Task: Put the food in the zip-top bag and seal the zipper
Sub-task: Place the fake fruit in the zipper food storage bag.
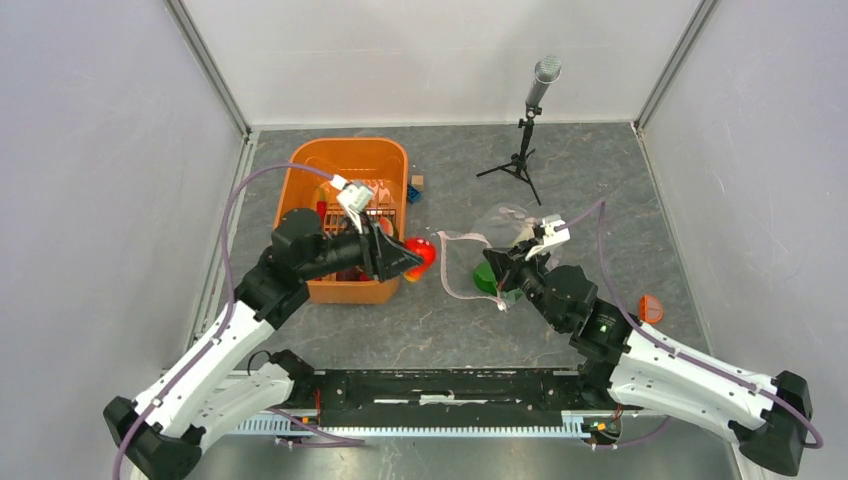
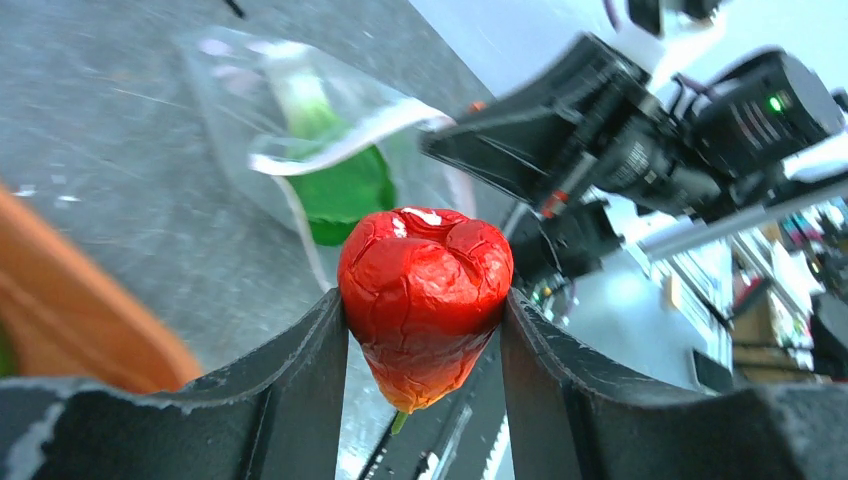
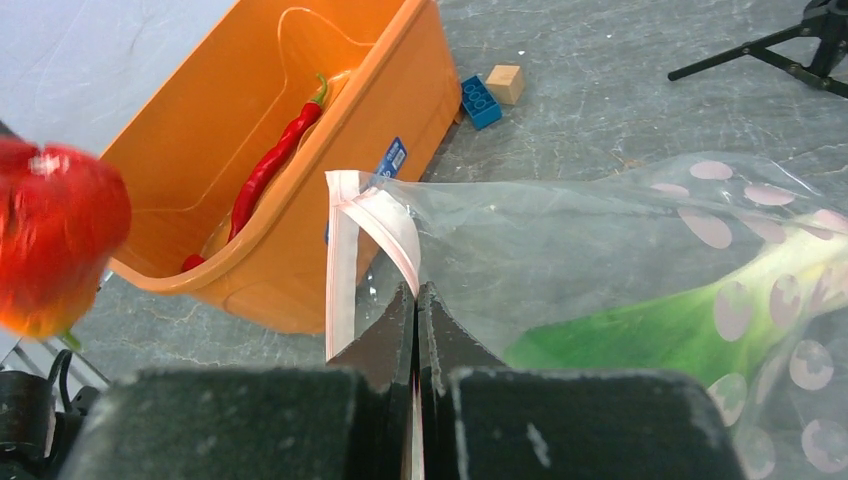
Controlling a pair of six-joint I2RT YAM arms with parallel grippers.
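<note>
My left gripper (image 2: 425, 300) is shut on a wrinkled red toy pepper (image 2: 425, 280), held just right of the orange tub (image 1: 345, 150) and off the table; the pepper (image 1: 422, 254) faces the bag's mouth. The clear zip-top bag (image 3: 560, 230) lies right of it, mouth held open toward the left. My right gripper (image 3: 415, 295) is shut on the pink-white zipper (image 3: 345, 260) strip at the mouth edge. Inside the bag lies the green leafy vegetable (image 3: 650, 330), which also shows as green vegetable (image 2: 345, 190) through the plastic. A long red chili (image 3: 270, 165) rests in the tub.
A blue block (image 3: 481, 101) and a wooden block (image 3: 505, 83) sit right of the tub. A microphone on a small tripod (image 1: 525, 150) stands at the back. A small orange-red piece (image 1: 650, 308) lies right of my right arm. Walls close in the table.
</note>
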